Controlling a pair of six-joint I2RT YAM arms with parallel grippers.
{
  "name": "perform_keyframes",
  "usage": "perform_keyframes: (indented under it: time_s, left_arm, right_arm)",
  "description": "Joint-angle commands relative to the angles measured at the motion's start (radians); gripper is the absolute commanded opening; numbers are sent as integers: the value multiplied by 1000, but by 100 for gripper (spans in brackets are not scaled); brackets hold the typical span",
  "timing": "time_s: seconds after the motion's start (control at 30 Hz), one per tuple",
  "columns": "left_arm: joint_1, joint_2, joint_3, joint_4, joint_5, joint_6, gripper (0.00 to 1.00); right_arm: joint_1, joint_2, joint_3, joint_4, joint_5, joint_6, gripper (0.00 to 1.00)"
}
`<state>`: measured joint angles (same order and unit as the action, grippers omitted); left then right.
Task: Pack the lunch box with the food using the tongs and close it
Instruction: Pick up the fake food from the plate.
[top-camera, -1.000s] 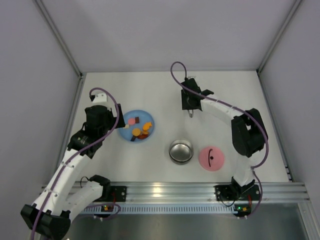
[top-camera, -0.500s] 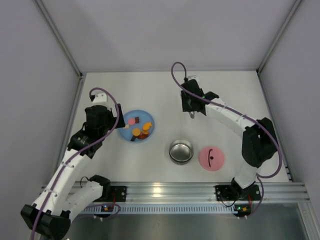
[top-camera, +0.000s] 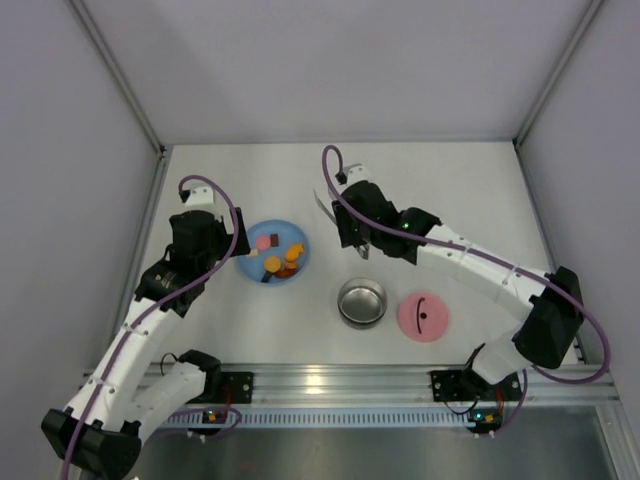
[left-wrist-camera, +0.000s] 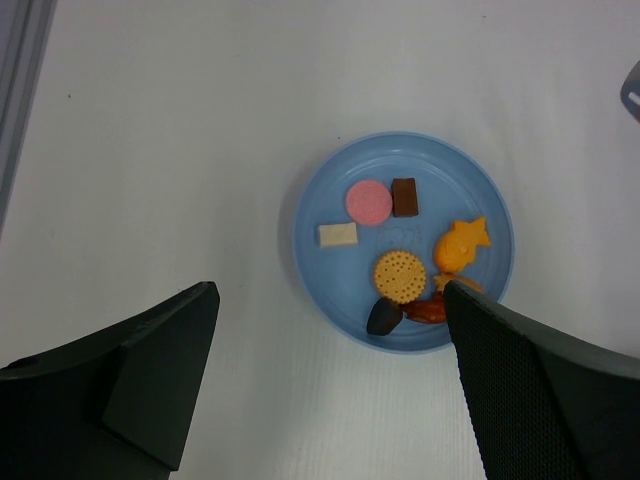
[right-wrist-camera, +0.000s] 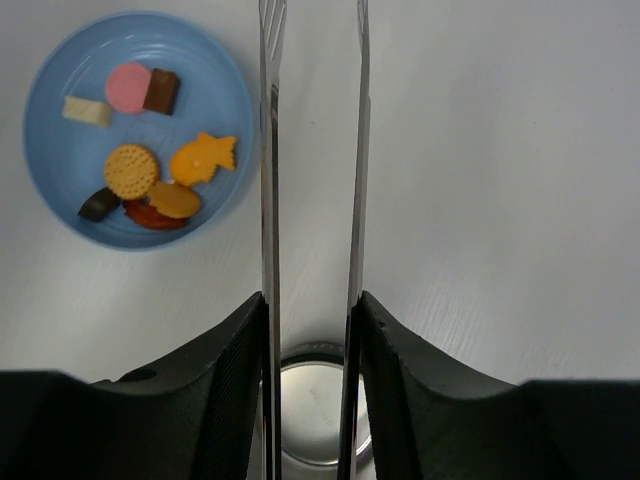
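Beside the blue plate, tongs in right pincer.

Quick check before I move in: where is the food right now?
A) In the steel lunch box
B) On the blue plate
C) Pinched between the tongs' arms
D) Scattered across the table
B: every piece of food lies on the blue plate. The lunch box shows no pieces in it, and nothing sits between the arms of the tongs.
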<state>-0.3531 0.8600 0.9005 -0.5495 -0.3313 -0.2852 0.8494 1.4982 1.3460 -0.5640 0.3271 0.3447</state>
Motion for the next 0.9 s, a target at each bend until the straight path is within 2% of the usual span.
perform_keyframes:
  time_s: [0.0,0.23,0.4,0.53,0.87]
  left_arm:
    - [3,-9,32,13,-31,4,99]
    - [3,-29,34,3,-103,-11,99]
    - [3,-27,32,2,-103,-9,99]
    - [3,-27,32,2,-101,-11,99]
    - [3,-24,32,2,-95,-9,99]
  right_arm:
    - [91,-16,5,-4,3,33,39]
    - [206,143,91,13,15,74,38]
    - [250,255,183,26,3,100,38]
    - [261,338,234,26,-2,112,37]
    - [260,422,288,13,0,126,37]
